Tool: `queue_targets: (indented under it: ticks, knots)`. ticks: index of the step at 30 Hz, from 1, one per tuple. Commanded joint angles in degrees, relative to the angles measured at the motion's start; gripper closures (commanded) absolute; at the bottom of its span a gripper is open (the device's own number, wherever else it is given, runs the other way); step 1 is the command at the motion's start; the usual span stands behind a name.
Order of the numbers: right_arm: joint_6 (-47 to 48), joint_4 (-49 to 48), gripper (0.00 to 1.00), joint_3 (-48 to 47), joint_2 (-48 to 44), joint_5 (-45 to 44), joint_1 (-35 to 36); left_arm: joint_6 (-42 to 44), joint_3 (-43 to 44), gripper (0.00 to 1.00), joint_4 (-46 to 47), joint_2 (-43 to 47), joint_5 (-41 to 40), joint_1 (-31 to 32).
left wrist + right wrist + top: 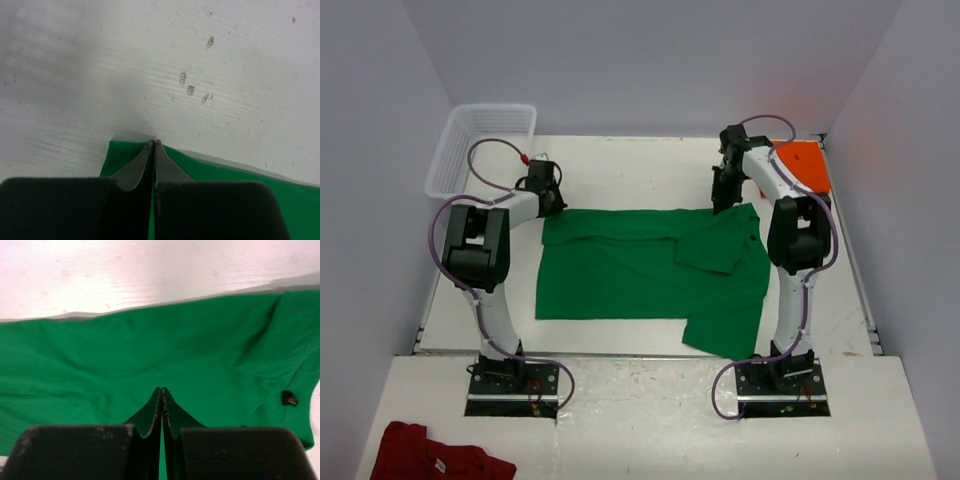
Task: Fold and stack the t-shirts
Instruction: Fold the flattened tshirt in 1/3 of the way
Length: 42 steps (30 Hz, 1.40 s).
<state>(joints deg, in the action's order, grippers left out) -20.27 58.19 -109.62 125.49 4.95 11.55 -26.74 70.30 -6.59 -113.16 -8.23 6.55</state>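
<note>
White surface, pale walls on three sides. From the top camera, you have the green t-shirt lying flat mid-surface, one sleeve turned in over the body at the right and the far long side folded over in a strip. The orange t-shirt sits as a compact square at the far right corner, looking already folded. So reckon one shirt done, the green one barely begun, and the stacking not yet done. An empty basket stands far left and a dark red garment lies on the near ledge. The left arm bends low to the shirt's far left corner; the right arm reaches down to its far right edge. In the left wrist view, your left jaws are clenched tight right on the corner of the green cloth, bare surface beyond. In the right wrist view, the right jaws are clenched too, tips hovering over green fabric just short of the far hem, holding nothing.
</note>
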Motion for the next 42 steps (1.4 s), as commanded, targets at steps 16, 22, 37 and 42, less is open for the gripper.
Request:
queue_targets:
  ticks: [16,22,37,42]
  knots:
    - [1.6,12.9,0.94,-10.6,10.6,0.1,-6.5,1.9,0.3,1.0,-1.5,-2.5,-1.7,-2.9]
    - [2.3,14.4,0.94,-13.3,12.6,2.5,-7.9,2.0,0.2,1.0,-2.0,-2.7,-2.0,-4.3]
    - [0.6,8.1,0.99,-11.2,9.2,-1.6,-9.5,1.4,-0.9,1.0,0.7,0.3,3.4,-4.7]
    - [0.1,-8.2,0.95,4.7,-8.3,1.4,-8.2,1.4,-4.7,0.83,3.6,9.7,2.3,-4.1]
